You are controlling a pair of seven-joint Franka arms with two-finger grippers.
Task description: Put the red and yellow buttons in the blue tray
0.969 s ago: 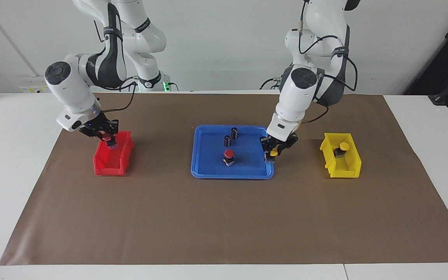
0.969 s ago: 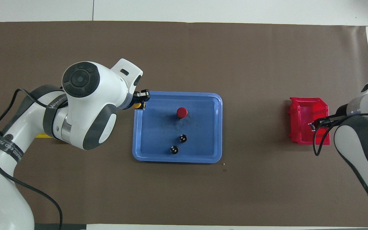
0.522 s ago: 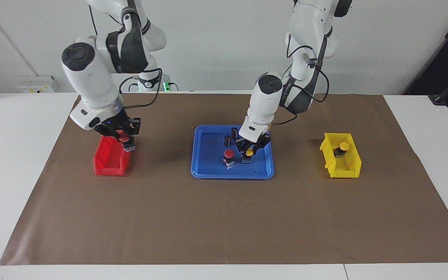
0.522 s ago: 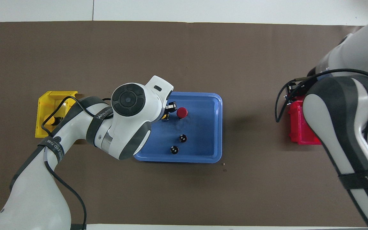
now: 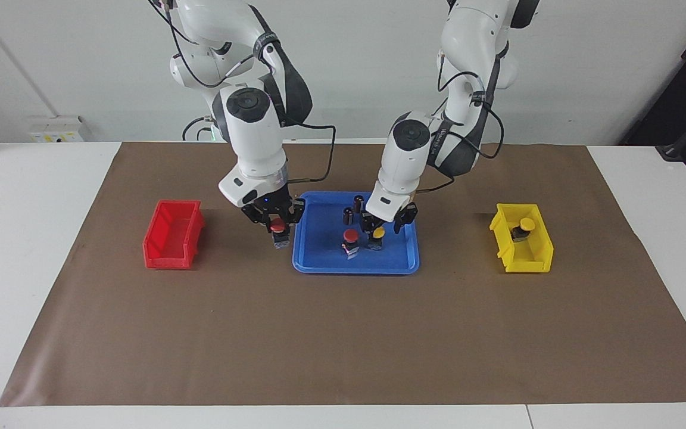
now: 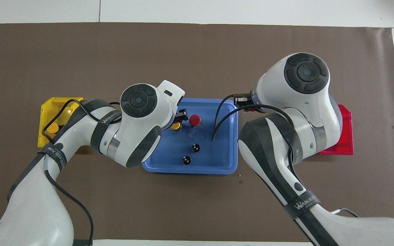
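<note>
Fingers of left gripper (image 5: 382, 228) stood spread either side of yellow button (image 5: 377, 236) in blue tray (image 5: 319, 262); right gripper (image 5: 278, 229) pinched red button (image 5: 279, 231).

From overhead, the right arm hid its own tool and part of the red bin (image 6: 345, 136).

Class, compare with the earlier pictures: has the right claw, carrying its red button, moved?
Yes. The right claw, shut on a red button, has travelled away from the red bin and now hangs just short of the blue tray rim.
</note>
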